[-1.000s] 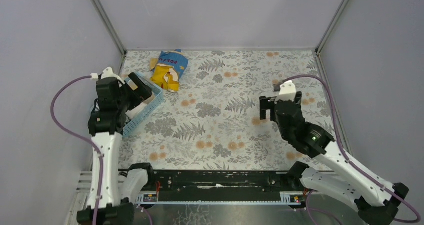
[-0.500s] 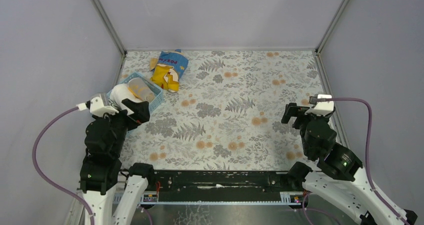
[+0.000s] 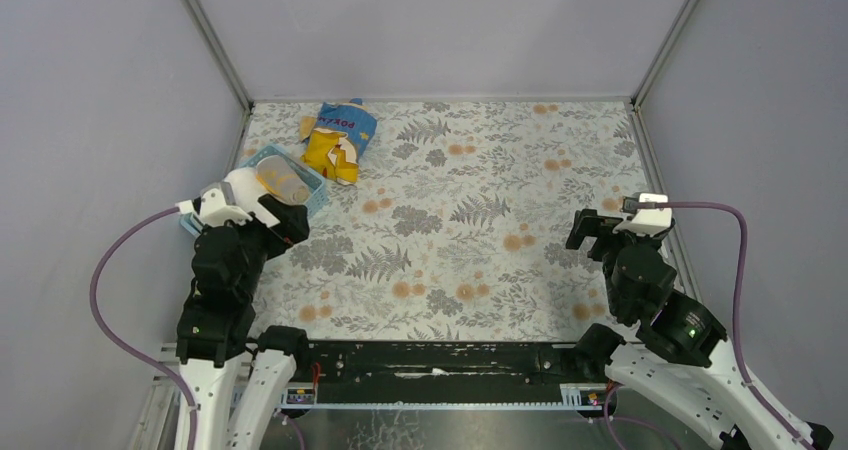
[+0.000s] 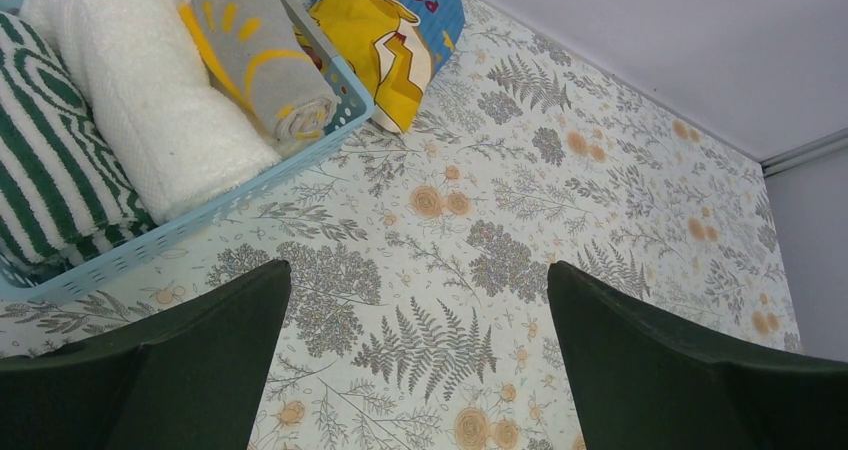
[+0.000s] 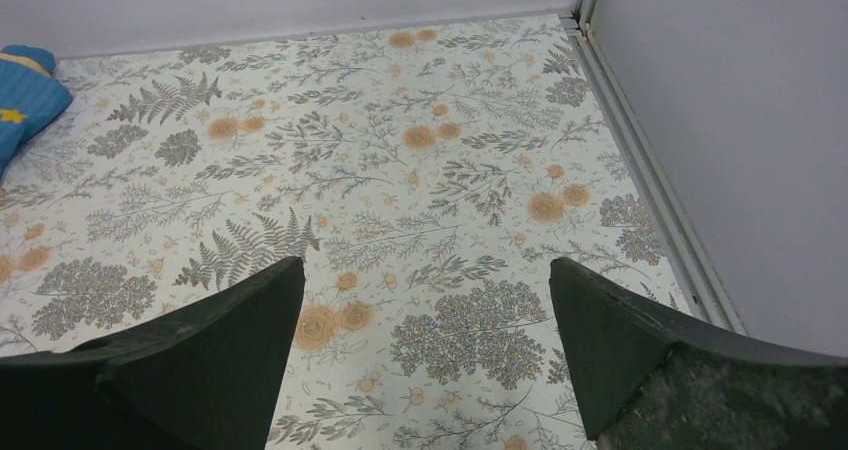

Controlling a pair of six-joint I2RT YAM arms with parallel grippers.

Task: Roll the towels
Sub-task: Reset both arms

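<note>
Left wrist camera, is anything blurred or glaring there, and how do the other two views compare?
Left wrist: rolled towels and basket sharp, left gripper fingers dark and featureless, no glare. Right wrist: tablecloth crisp, evenly lit, right gripper fingers likewise dark. Top external: soft even light, faint shadows only, snack bag shows no hot spot.
</note>
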